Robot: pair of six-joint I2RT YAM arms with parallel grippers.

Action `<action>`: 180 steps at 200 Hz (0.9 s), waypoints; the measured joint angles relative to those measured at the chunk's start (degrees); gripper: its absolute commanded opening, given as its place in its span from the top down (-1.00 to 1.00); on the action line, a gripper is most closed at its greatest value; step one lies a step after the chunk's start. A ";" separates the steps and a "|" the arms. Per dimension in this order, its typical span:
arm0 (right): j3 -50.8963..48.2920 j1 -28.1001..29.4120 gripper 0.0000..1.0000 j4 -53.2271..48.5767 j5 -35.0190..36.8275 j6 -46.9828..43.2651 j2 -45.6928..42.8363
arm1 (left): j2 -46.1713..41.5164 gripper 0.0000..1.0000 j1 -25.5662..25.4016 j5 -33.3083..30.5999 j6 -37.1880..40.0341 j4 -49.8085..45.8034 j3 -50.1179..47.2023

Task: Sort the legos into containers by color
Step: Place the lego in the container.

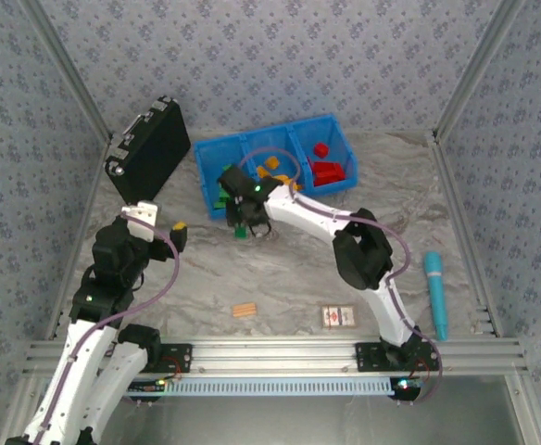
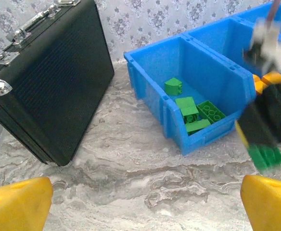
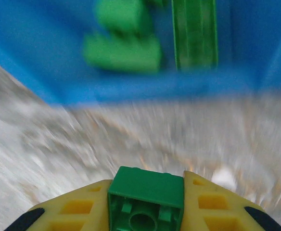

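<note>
Green lego [image 3: 145,199], blurry bins [image 3: 188,89] beyond

A grey marbled table [image 1: 298,269] carries a black case [image 1: 148,148] standing on edge at the far left, a blue tray [image 1: 206,181] just beside it, a tan piece [image 1: 244,311] and a white card [image 1: 339,317] near the front, and a teal tool [image 1: 435,295] lying at the right.

Both arms are white with black joint housings: the left arm [image 1: 74,348] at lower left, the right arm [image 1: 300,211] at centre. A lilac cable [image 1: 164,278] loops along each. The fingers [image 3: 212,204] are black, tipped yellow.
</note>
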 measured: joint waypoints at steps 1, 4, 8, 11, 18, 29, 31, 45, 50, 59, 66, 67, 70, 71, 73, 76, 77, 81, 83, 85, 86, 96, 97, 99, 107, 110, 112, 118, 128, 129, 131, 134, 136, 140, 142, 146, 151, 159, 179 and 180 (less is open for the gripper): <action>0.55 -0.17 0.44 0.24 0.07 -0.42 0.02 | 0.00 -1.00 0.02 0.02 0.02 0.00 -0.02; 1.42 -0.44 0.44 0.44 0.15 -1.29 0.07 | 0.00 -1.00 0.13 0.02 0.11 0.04 -0.07; 3.28 -0.87 0.44 1.20 0.44 -2.51 0.20 | 0.00 -1.00 0.20 0.02 0.17 0.09 -0.15; 4.50 -1.16 0.44 1.53 0.63 -3.54 0.44 | 0.00 -1.00 0.20 0.02 0.17 0.11 -0.24; 7.58 -1.66 0.44 2.56 1.09 -5.49 1.11 | 0.00 -1.00 0.20 -0.02 0.31 0.09 -0.26; 13.09 -2.25 0.44 3.78 1.75 -8.11 3.13 | 0.04 -1.00 0.22 -0.02 0.63 0.15 -0.28; 14.34 -2.38 0.44 3.87 1.84 -8.57 3.74 | 0.04 -1.00 0.22 -0.04 0.68 0.15 -0.26; 21.86 -3.10 0.44 5.22 2.60 -11.23 7.96 | 0.04 -1.00 0.31 -0.35 1.07 0.17 -0.28; 24.39 -3.34 0.43 5.66 2.82 -12.11 9.62 | 0.04 -1.00 0.37 -0.42 1.20 0.17 -0.28; 28.22 -3.80 0.43 6.47 3.13 -13.55 12.63 | 0.04 -1.00 0.48 -0.46 1.29 0.20 -0.28; 30.36 -4.13 0.42 7.08 3.41 -14.45 14.75 | 0.04 -1.00 0.48 -0.59 1.49 0.22 -0.28; 30.53 -4.17 0.42 7.10 3.43 -14.51 14.93 | 0.04 -1.00 0.48 -0.63 1.53 0.22 -0.28; 31.30 -4.37 0.41 7.43 3.58 -14.97 15.96 | 0.04 -1.00 0.48 -0.70 1.57 0.24 -0.28; 31.45 -4.44 0.41 7.45 3.63 -15.06 16.17 | 0.04 -1.00 0.48 -0.68 1.62 0.24 -0.28; 31.93 -4.55 0.40 7.69 3.69 -15.30 16.72 | 0.04 -1.00 0.52 -0.70 1.66 0.28 -0.28; 32.44 -4.72 0.39 8.00 3.82 -15.61 17.53 | 0.04 -1.00 0.59 -0.74 1.68 0.31 -0.28; 32.54 -4.76 0.38 8.04 3.85 -15.67 17.73 | 0.04 -1.00 0.59 -0.81 1.68 0.33 -0.31; 33.09 -5.01 0.35 8.37 3.89 -16.04 18.73 | 0.04 -1.00 0.59 -0.87 1.73 0.35 -0.31; 33.24 -5.11 0.34 8.57 3.91 -16.09 19.10 | 0.04 -1.00 0.59 -0.85 1.73 0.37 -0.28; 33.44 -5.27 0.33 8.68 3.96 -16.22 19.63 | 0.04 -1.00 0.61 -0.87 1.77 0.37 -0.31; 33.53 -5.35 0.32 8.76 4.02 -16.37 19.91 | 0.04 -1.00 0.61 -0.90 1.79 0.37 -0.31; 33.97 -5.99 0.26 9.44 4.11 -16.92 21.88 | 0.04 -1.00 0.70 -1.09 2.10 0.37 -0.31; 33.97 -6.03 0.26 9.51 4.11 -16.90 22.03 | 0.04 -1.00 0.72 -1.09 2.10 0.37 -0.31; 33.97 -6.16 0.25 9.57 4.11 -17.03 22.38 | 0.04 -1.00 0.74 -1.09 2.12 0.37 -0.31; 33.97 -6.62 0.21 9.84 4.11 -17.44 23.67 | 0.04 -1.00 0.85 -1.27 2.14 0.52 -0.42; 33.97 -6.75 0.20 9.92 4.11 -17.38 24.11 | 0.04 -1.00 0.85 -1.27 2.19 0.59 -0.46; 33.97 -6.86 0.20 10.01 4.11 -17.44 24.39 | 0.04 -1.00 0.85 -1.27 2.21 0.63 -0.50; 33.97 -7.17 0.18 10.25 4.11 -17.57 25.14 | 0.04 -1.00 0.94 -1.29 2.29 0.72 -0.59; 33.97 -7.48 0.11 10.88 3.85 -17.88 26.12 | 0.07 -1.00 0.96 -1.29 2.32 0.76 -0.68; 33.97 -7.50 0.11 10.88 3.85 -17.92 26.16 | 0.07 -1.00 0.96 -1.29 2.32 0.76 -0.68; 33.97 -7.54 0.09 10.91 3.82 -17.90 26.32 | 0.07 -1.00 0.96 -1.29 2.32 0.74 -0.68; 33.97 -7.58 0.08 10.86 3.76 -18.05 26.45 | 0.11 -1.00 0.96 -1.29 2.32 0.76 -0.68; 33.97 -7.56 0.06 10.88 3.78 -18.08 26.56 | 0.11 -1.00 0.96 -1.29 2.32 0.79 -0.68; 33.97 -7.58 0.04 10.95 3.76 -18.18 26.67 | 0.15 -1.00 0.96 -1.27 2.32 0.87 -0.68; 33.97 -7.56 0.03 10.97 3.78 -18.25 26.69 | 0.20 -1.00 0.96 -1.27 2.32 0.90 -0.68; 33.97 -7.56 0.02 11.08 3.78 -18.25 26.73 | 0.31 -1.00 0.96 -1.27 2.32 1.03 -0.68; 33.97 -7.56 -0.01 11.26 3.72 -18.34 26.73 | 0.46 -1.00 0.96 -1.27 2.32 1.18 -0.68; 34.03 -7.48 -0.07 11.72 3.69 -18.47 26.73 | 0.79 -1.00 0.96 -1.27 2.32 1.29 -0.68; 34.21 -7.28 -0.14 12.68 3.63 -18.67 26.73 | 1.60 -1.00 1.01 -1.27 2.32 1.44 -0.68; 34.21 -7.26 -0.14 12.70 3.63 -18.71 26.73 | 1.64 -1.00 1.01 -1.27 2.32 1.46 -0.68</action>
